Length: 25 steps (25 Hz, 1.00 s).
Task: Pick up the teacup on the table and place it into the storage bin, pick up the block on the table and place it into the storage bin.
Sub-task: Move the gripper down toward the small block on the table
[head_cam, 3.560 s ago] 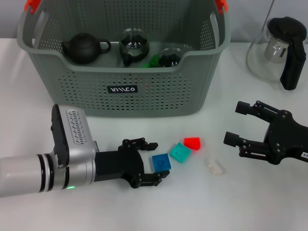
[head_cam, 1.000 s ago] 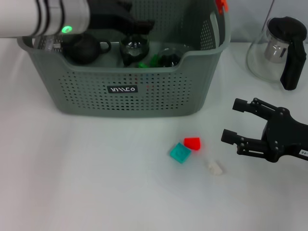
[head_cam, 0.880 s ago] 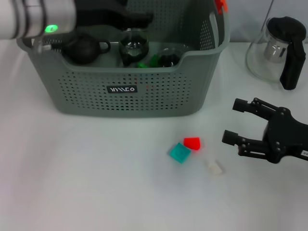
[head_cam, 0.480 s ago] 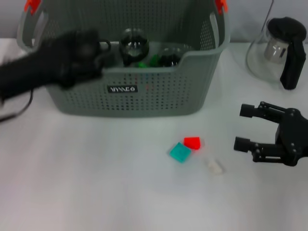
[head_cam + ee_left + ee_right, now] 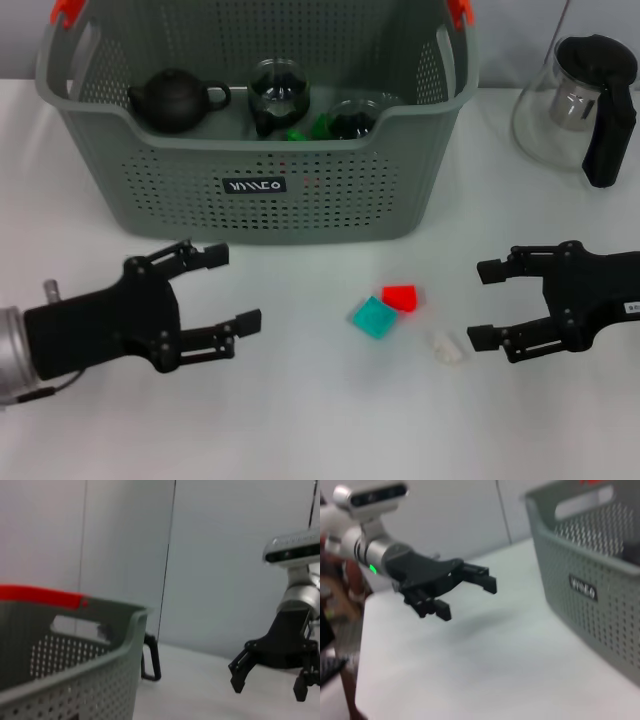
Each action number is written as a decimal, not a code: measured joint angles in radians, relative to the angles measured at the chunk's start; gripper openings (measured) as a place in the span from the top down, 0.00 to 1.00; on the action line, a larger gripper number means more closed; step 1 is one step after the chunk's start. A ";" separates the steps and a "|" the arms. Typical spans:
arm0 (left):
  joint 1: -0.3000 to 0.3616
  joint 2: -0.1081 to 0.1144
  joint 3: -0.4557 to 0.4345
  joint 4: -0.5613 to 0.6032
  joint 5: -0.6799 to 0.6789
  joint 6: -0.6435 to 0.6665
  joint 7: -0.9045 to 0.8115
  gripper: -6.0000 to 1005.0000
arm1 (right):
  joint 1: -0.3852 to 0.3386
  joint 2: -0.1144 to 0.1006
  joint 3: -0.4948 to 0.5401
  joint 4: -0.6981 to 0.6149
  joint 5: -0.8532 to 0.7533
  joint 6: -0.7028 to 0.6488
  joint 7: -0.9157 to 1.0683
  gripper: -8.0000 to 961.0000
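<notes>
Grey-green perforated plastic storage bin (image 5: 300,190) upper centre of head view, on white table (image 5: 320,420). Inside: dark teapot (image 5: 175,98), two glass teacups (image 5: 279,92), bits of green. No teacup left on table, so cup part looks done.

Blocks still out, lower centre: teal block (image 5: 374,318), red block (image 5: 400,297), small clear piece (image 5: 446,347).

Left end effector (image 5: 205,300) lower left, fingers apart, empty. Right end effector (image 5: 490,303) lower right, fingers apart, empty, near clear piece.

Glass pitcher with black handle (image 5: 580,100) upper right.
</notes>
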 joint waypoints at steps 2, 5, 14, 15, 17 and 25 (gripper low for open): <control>-0.008 0.000 0.012 -0.034 0.014 -0.027 0.019 0.14 | 0.011 0.001 0.000 -0.001 -0.021 0.003 0.002 0.04; -0.019 0.000 0.031 -0.068 0.047 -0.044 0.074 0.14 | 0.038 0.003 -0.002 -0.002 -0.069 0.015 0.028 0.05; -0.038 0.000 0.028 -0.119 0.055 -0.082 0.117 0.15 | 0.069 0.003 -0.100 -0.003 -0.167 0.112 0.158 0.07; -0.040 0.000 0.028 -0.120 0.055 -0.087 0.117 0.15 | 0.073 0.003 -0.123 -0.003 -0.177 0.128 0.183 0.07; -0.044 -0.002 0.027 -0.127 0.054 -0.101 0.118 0.15 | 0.082 0.004 -0.159 -0.003 -0.189 0.160 0.242 0.08; -0.057 0.000 0.027 -0.168 0.055 -0.160 0.121 0.15 | 0.120 0.009 -0.381 -0.055 -0.239 0.210 0.327 0.09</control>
